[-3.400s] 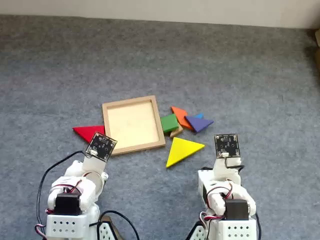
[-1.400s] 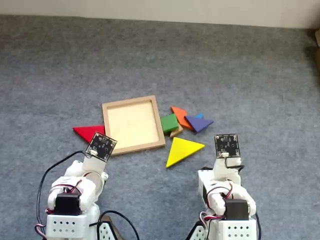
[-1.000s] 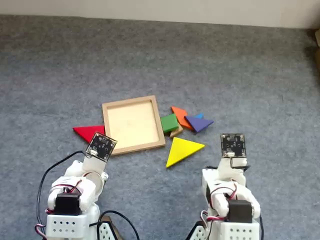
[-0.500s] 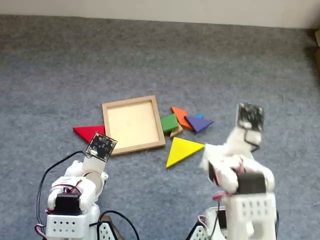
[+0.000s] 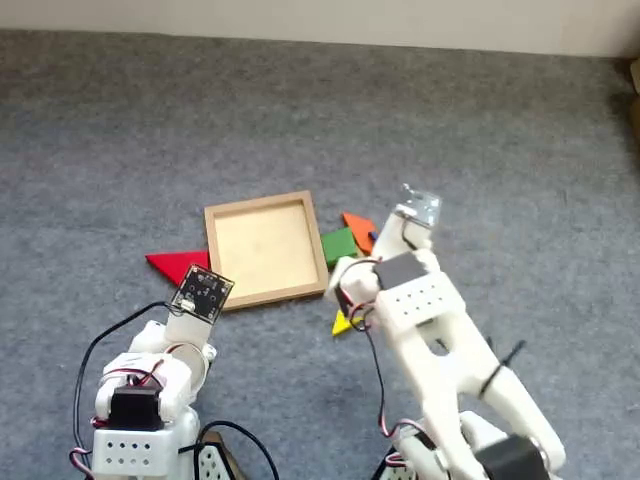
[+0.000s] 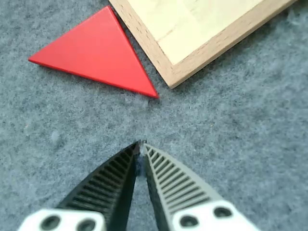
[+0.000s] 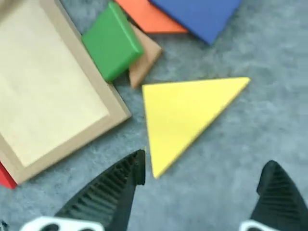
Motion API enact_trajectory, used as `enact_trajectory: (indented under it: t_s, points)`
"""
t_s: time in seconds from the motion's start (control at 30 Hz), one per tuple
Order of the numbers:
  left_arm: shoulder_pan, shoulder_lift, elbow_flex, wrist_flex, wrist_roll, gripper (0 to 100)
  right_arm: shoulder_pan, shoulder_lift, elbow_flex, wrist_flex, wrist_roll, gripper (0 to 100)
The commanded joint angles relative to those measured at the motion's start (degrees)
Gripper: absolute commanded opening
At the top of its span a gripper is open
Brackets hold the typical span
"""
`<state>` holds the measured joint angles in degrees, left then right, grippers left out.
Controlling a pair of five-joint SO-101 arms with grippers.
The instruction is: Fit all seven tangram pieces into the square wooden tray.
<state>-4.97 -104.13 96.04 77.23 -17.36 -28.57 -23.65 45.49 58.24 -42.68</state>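
Pale wood and nothing on it: the square wooden tray point(image 5: 262, 248) sits in the middle of the grey carpet point(image 5: 150, 120) with its floor completely bare, so by my count not one piece has gone in yet. Everything lies outside the rim. The red triangle point(image 6: 98, 53) is flat on the carpet on one side of the tray, one tip just beside a tray corner. On the opposite side there's the cluster: the green square point(image 7: 111, 45) pressed up against the rim, a tan piece point(image 7: 144, 60) touching it and seemingly tucked partly beneath, then the orange piece point(image 7: 149, 14) and the blue triangle point(image 7: 195, 12) packed close behind. The big yellow triangle point(image 7: 185, 113) lies a little apart from that group, flat, one edge near the tray's corner. That's six pieces I can count, all waiting, so the whole job looks to be ahead. Now the arms. The right gripper point(image 7: 204, 168) is over the carpet at the yellow triangle's near tip, jaws spread wide, nothing between them, one finger just beside that tip; I'd judge it's just passing yellow, with the green square as the opening pick. The left gripper point(image 6: 140, 149) is low over bare carpet near the red triangle and the tray corner, jaws pressed together, holding nothing.
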Motion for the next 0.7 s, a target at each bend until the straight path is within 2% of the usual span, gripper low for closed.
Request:
enact_trajectory:
  t_s: [0.0,0.17,0.43,0.67]
  points:
    - [0.4,0.5,1.1,0.3,-0.1,1,-0.7,3.3,-3.6,-7.6,-2.5,35.7]
    - [0.4,0.5,1.1,0.3,-0.1,1,-0.4,9.5,-4.4,-13.2,-5.1,35.7]
    - [0.4,0.5,1.1,0.3,-0.1,1,2.4,20.2,-12.6,-13.4,-6.9,35.7]
    - [0.4,0.5,1.1,0.3,-0.1,1,5.5,25.4,-13.6,-13.4,-8.8,35.7]
